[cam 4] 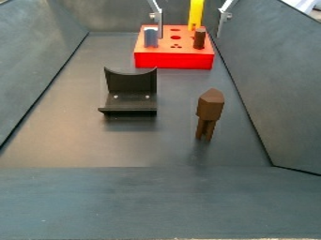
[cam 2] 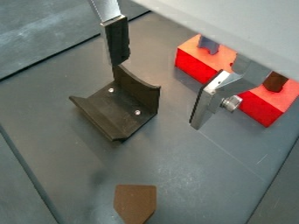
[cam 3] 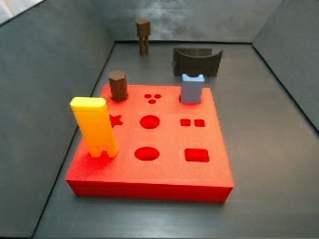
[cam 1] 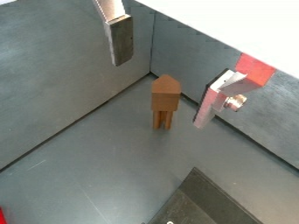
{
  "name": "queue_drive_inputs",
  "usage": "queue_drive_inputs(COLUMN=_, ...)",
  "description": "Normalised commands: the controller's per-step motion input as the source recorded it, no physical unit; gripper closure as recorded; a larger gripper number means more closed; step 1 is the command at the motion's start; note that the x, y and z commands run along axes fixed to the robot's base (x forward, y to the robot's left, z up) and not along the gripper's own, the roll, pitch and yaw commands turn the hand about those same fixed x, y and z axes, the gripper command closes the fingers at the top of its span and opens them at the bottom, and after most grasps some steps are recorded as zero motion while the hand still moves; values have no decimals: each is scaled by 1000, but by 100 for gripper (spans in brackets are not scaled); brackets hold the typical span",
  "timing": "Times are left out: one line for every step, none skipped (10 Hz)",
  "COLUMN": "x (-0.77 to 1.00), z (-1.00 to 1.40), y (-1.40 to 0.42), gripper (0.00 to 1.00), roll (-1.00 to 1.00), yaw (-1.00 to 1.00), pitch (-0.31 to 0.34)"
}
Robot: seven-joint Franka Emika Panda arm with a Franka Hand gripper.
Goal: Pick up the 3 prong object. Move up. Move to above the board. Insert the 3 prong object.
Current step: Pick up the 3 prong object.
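The 3 prong object (cam 1: 165,101) is a small brown upright block with thin prongs at its base. It stands on the grey floor near a wall, as both side views show (cam 3: 144,35) (cam 4: 208,112). My gripper (cam 1: 163,74) is open and empty, high above the object, which stands well below the fingers (cam 1: 121,39), not between them. The red board (cam 3: 149,140) lies flat with cut-out holes; it also shows in a wrist view (cam 2: 233,79) and a side view (cam 4: 175,47). Only the fingertips (cam 4: 157,11) show in a side view.
The dark fixture (cam 2: 117,105) (cam 4: 128,91) stands on the floor between the object and the board. On the board stand a tall yellow forked block (cam 3: 91,126), a stubby dark brown cylinder (cam 3: 118,87) and a blue-grey block (cam 3: 192,89). Grey walls enclose the floor.
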Motion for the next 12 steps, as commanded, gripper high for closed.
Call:
queue_drive_inputs(x=-169, z=-189, y=523, gripper=0, roll=-110, yaw=180, pitch=-106)
queue_drive_inputs(x=-491, z=-531, y=789, gripper=0, roll=-31, yaw=206, pitch=-187)
queue_drive_inputs(x=-620, z=-726, y=609, gripper=0, roll=54, yaw=211, pitch=-274)
queue_drive_inputs(x=-434, z=-717, y=434, gripper=0, roll=27, yaw=191, pitch=-294)
queue_drive_inputs(x=-260, z=-757, y=334, gripper=0, roll=7, yaw=134, pitch=-263)
queue_drive_inputs(x=-31, z=-763, y=271, gripper=0, roll=0, yaw=69, pitch=-236)
queue_drive_inputs(x=100, z=-817, y=337, gripper=0, roll=-30, yaw=20, pitch=-173)
queue_drive_inputs(x=171, z=-851, y=357, gripper=0, roll=-43, yaw=0, pitch=-146)
queue_drive_inputs(x=0, z=-886, y=300, gripper=0, roll=0, yaw=0, pitch=-161)
queue_drive_inputs(x=-151, z=-1000, y=77, gripper=0, roll=53, yaw=0, pitch=-136)
queue_drive_inputs(x=-186, z=-1000, y=0, gripper=0, roll=61, yaw=-20, pitch=-110)
queue_drive_inputs(x=-194, z=-1000, y=-129, gripper=0, roll=66, yaw=-83, pitch=-114)
